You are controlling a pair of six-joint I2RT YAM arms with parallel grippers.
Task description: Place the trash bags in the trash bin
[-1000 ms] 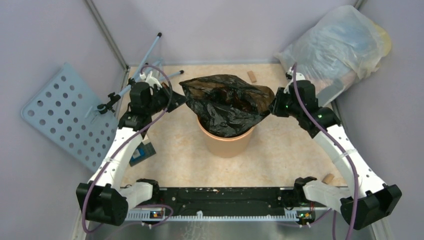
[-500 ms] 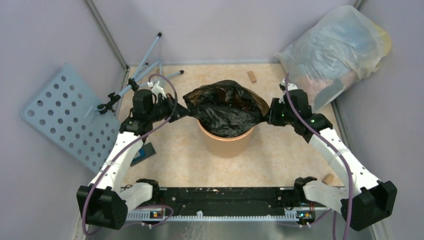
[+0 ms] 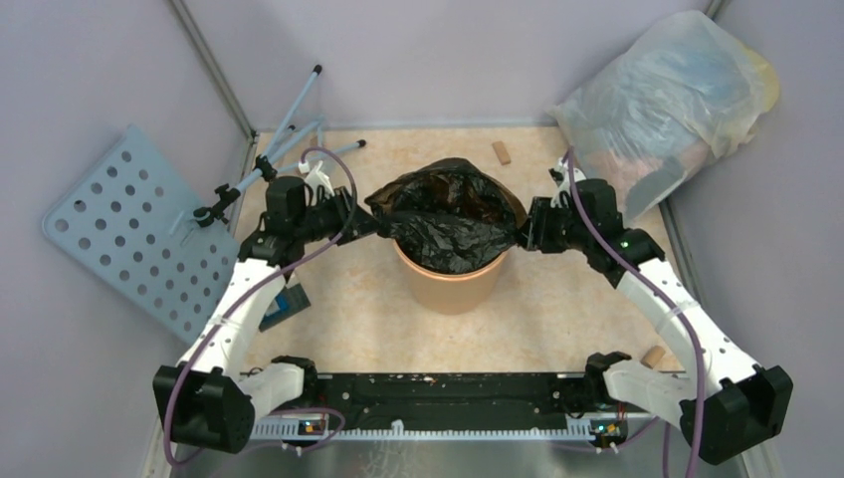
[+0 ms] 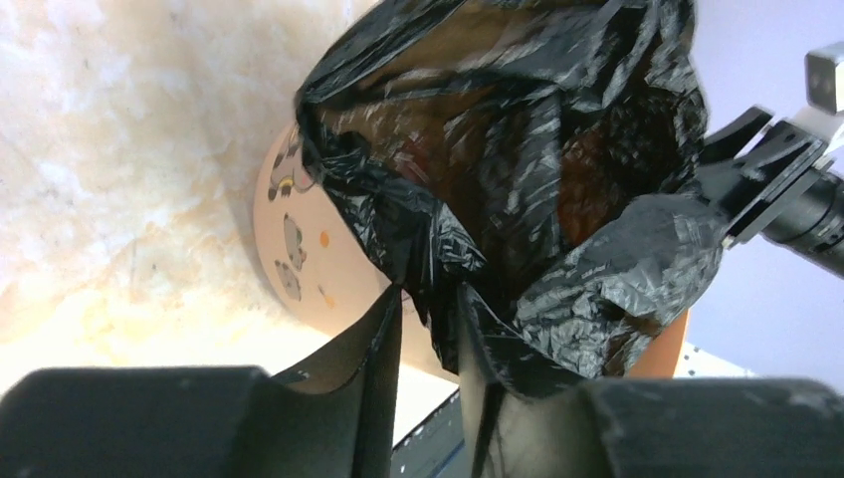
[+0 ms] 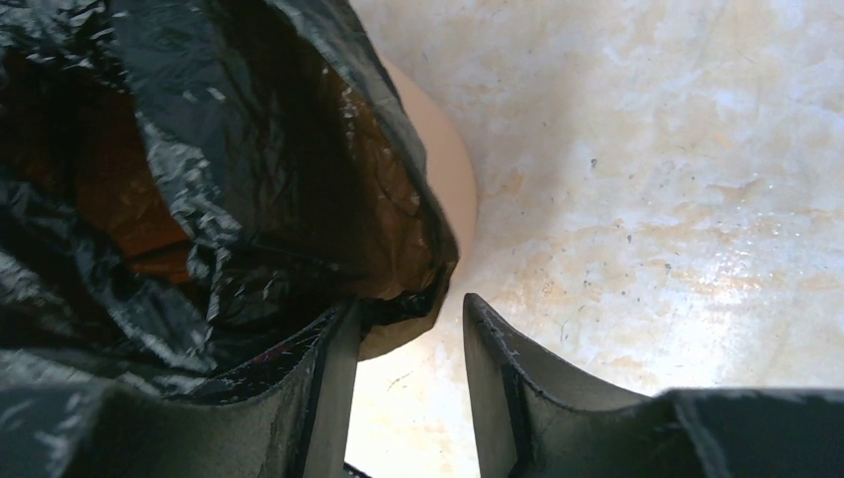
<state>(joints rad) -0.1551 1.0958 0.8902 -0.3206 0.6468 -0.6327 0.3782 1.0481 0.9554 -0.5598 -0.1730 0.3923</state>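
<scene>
The glossy black trash bag sits in the mouth of the round orange trash bin, its crinkled edge spread over the rim. My left gripper is at the bag's left edge and my right gripper at its right edge. In the left wrist view the left gripper stands open, with a fold of the bag hanging between its tips in front of the bin. In the right wrist view the right gripper is open. The bag lies against its left finger over the bin's wall.
A big translucent stuffed bag fills the back right corner. A perforated blue-grey panel and thin rods lean at the left. Small wooden blocks lie behind the bin and at the near right.
Both arms have come down and toward the front, and the bag has sunk from above the bin into its mouth. Both grippers' jaws have parted.
</scene>
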